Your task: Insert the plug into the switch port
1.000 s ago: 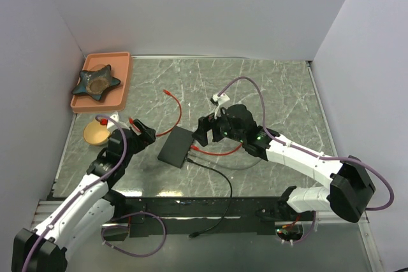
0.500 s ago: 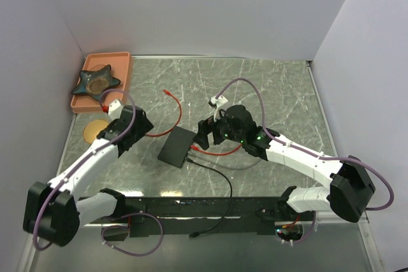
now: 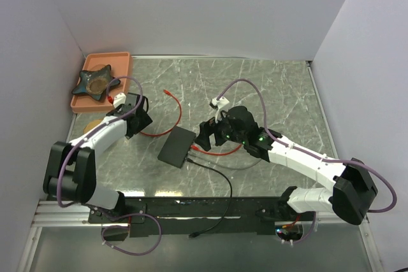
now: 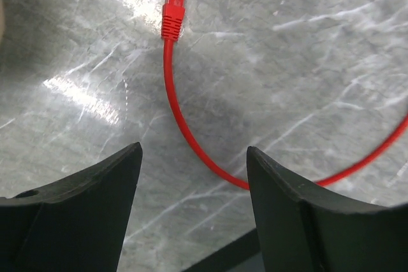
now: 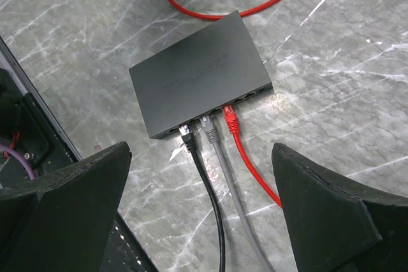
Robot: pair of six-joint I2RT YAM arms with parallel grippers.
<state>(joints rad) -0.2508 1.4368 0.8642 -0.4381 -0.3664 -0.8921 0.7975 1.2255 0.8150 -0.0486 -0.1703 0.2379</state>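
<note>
The flat black switch box (image 3: 176, 146) lies mid-table and also shows in the right wrist view (image 5: 201, 81). Its port side (image 5: 255, 93) holds a black plug (image 5: 187, 137), a grey plug (image 5: 209, 130) and a red plug (image 5: 228, 118). The red cable's free plug (image 3: 166, 93) lies loose on the table, seen ahead of the left wrist camera (image 4: 173, 14). My left gripper (image 3: 139, 119) is open and empty (image 4: 194, 151) above the red cable's loop (image 4: 191, 144). My right gripper (image 3: 207, 133) is open and empty (image 5: 201, 151), just above the plugged side of the box.
An orange tray (image 3: 121, 84) with a dark star-shaped dish (image 3: 95, 81) stands at the far left. A round tan disc (image 3: 94, 125) lies below it beside the left arm. A black cable runs from the box toward the near edge, and a grey one curves off to the right.
My left arm has swung away from the near left and reached further in, so its gripper now hangs over the red cable loop. The right arm has barely moved.
</note>
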